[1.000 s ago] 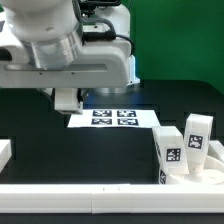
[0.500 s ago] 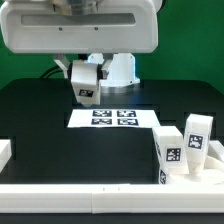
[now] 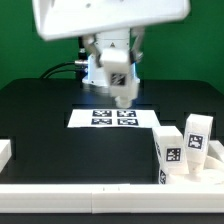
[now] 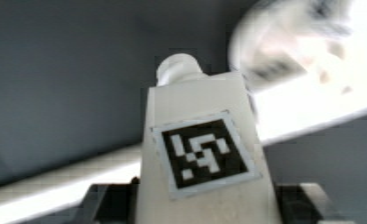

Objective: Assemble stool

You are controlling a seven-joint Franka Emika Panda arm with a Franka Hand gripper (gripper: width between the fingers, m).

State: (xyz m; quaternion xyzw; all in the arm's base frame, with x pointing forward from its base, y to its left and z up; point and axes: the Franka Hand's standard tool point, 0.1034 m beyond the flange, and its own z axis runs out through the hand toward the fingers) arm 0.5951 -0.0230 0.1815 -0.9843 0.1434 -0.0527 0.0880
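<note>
My gripper (image 3: pixel 113 68) is shut on a white stool leg (image 3: pixel 118 86) with a black-and-white tag. It holds the leg in the air above the far edge of the marker board (image 3: pixel 115 118). In the wrist view the leg (image 4: pixel 201 120) fills the middle, its tag facing the camera, with dark fingers (image 4: pixel 109 202) on both sides of it. Two more tagged legs (image 3: pixel 168 156) (image 3: pixel 197 134) stand at the exterior view's right. The round seat disc's rim (image 3: pixel 207 170) shows low beside them. A blurred pale round shape (image 4: pixel 313 50) lies beyond the held leg.
A white rail (image 3: pixel 100 190) runs along the near edge of the black table. A white block (image 3: pixel 5 152) sits at the exterior view's left edge. The large white robot body (image 3: pixel 100 20) fills the top.
The arm has swung from the exterior view's left towards the middle. It carried the leg along and lifted it clear of the table.
</note>
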